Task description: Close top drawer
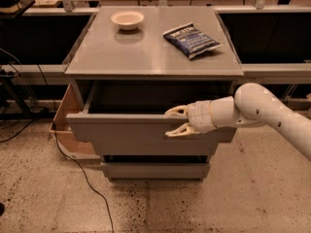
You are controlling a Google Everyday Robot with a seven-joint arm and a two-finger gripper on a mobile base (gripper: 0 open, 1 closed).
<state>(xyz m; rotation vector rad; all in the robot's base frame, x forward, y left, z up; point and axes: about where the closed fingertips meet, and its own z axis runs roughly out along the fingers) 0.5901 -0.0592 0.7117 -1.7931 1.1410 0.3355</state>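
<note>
The top drawer [131, 135] of the grey cabinet is pulled out, and its dark box interior shows under the cabinet top. Its wide flat front panel faces me. My gripper [175, 122] is at the right of the middle of that front panel, level with its top edge. The white arm reaches in from the right. The fingers are spread apart, one finger [176, 112] at the panel's top edge and the other lower on the panel face. They hold nothing.
A white bowl [127, 19] and a dark blue chip bag [191, 40] lie on the cabinet top [146, 57]. A lower drawer front [155, 170] sits below. A wooden box [65, 125] and cables lie on the speckled floor at the left.
</note>
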